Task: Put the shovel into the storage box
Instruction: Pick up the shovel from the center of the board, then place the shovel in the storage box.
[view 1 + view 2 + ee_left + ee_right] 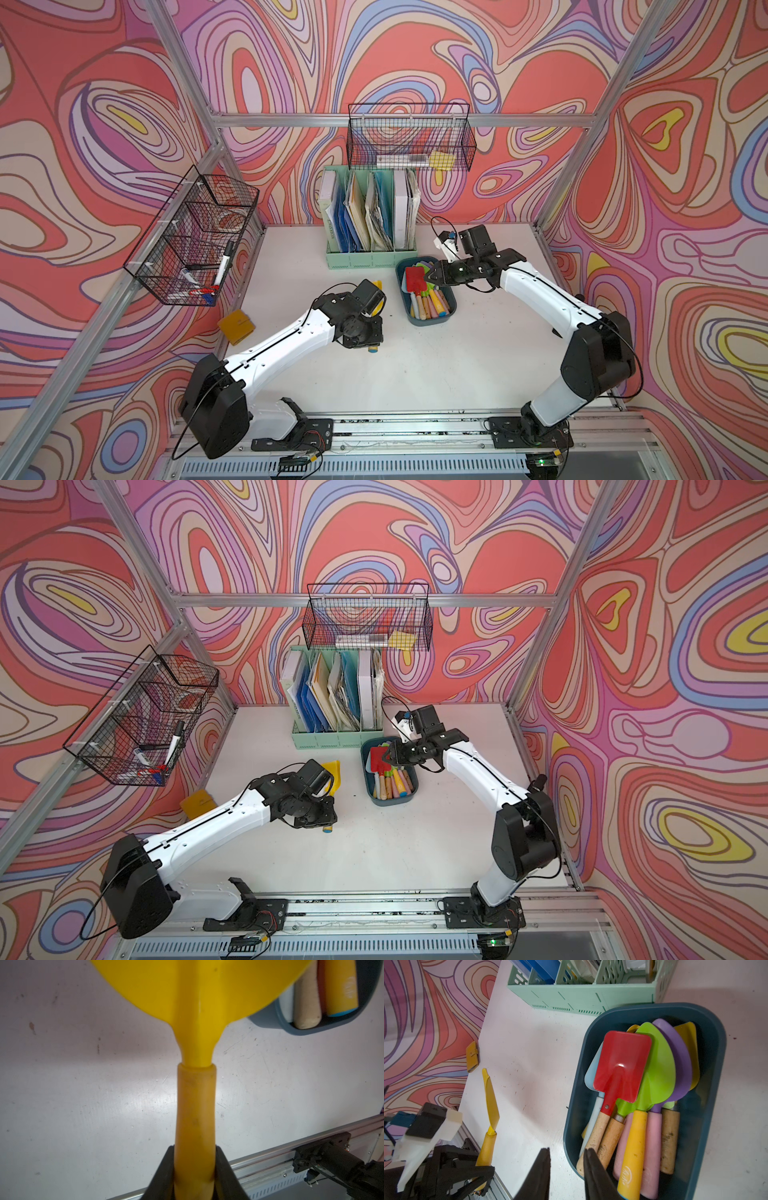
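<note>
On the left wall hangs a black wire basket [195,241] holding marker pens, too small to make out in detail. Below it a small mustard-yellow wallet-like case [236,327] lies at the left edge of the white tabletop [457,374]. The left arm reaches from its base on the front rail forward and toward the middle, with its wrist bent downward. In both top views the wrist hides the left gripper [194,1172]. Its own camera shows the two black fingers [164,1172] pressed against either side of the handle of a yellow plastic toy shovel [195,1022]. The top of the blade is cut off in that view, and the blade covers one corner of the box. From above, only a sliver of the blade [333,775] and the blue handle end show. The shovel is over the table, left of the box and outside it. Further back stands a mint-green slotted plastic file holder [370,257] full of folders, with a second black wire basket [409,137] on the wall above it. Just in front and to the right sits the storage box, a shallow dark teal plastic tub [716,1064]. It is packed with toy shovels, topped by a red square-bladed one with a wooden handle [620,1064], and the lower ones are mostly covered. The right arm rises from the front right, elbow bent outward, with its forearm angled back toward the box. The right gripper [568,1150] hangs at the box's rim, its fingers a narrow gap apart with nothing between them.
</note>
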Robot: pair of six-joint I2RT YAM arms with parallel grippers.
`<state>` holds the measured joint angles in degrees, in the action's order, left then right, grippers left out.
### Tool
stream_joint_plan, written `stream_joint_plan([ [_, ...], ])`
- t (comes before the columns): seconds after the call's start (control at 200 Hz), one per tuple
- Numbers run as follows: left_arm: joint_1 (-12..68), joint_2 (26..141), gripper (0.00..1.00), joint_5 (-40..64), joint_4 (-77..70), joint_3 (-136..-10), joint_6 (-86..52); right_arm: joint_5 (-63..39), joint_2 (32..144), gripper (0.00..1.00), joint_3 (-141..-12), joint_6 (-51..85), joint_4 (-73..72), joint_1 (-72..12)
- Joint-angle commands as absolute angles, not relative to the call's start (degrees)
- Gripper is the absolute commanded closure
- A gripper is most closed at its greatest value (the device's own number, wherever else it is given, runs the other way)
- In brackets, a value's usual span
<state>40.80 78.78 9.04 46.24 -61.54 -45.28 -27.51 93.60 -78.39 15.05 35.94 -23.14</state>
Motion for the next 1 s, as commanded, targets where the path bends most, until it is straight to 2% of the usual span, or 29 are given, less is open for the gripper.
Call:
stream_joint_plan([
  [0.0, 41.1, 82.3, 1.0, 10.4, 44.2, -65.6, -41.8, -28.5, 93.1, 0.71, -78.8, 16.9, 34.0, -25.4],
  [0.305, 41.3, 89.9, 1.0, 11.4, 44.0, -72.7, -41.2, -25.2, 93.7, 0.69, -77.9, 23.6, 27.6, -30.5],
  [0.566, 41.3, 90.7, 1.0, 11.3, 45.4, -74.5, -41.2, -18.3, 94.5, 0.69, -77.9, 27.2, 26.9, -32.5],
  [0.996, 41.4, 91.1, 1.0, 12.0, 46.5, -76.1, -40.8, -16.8, 96.6, 0.69, -77.3, 29.0, 25.1, -33.6],
])
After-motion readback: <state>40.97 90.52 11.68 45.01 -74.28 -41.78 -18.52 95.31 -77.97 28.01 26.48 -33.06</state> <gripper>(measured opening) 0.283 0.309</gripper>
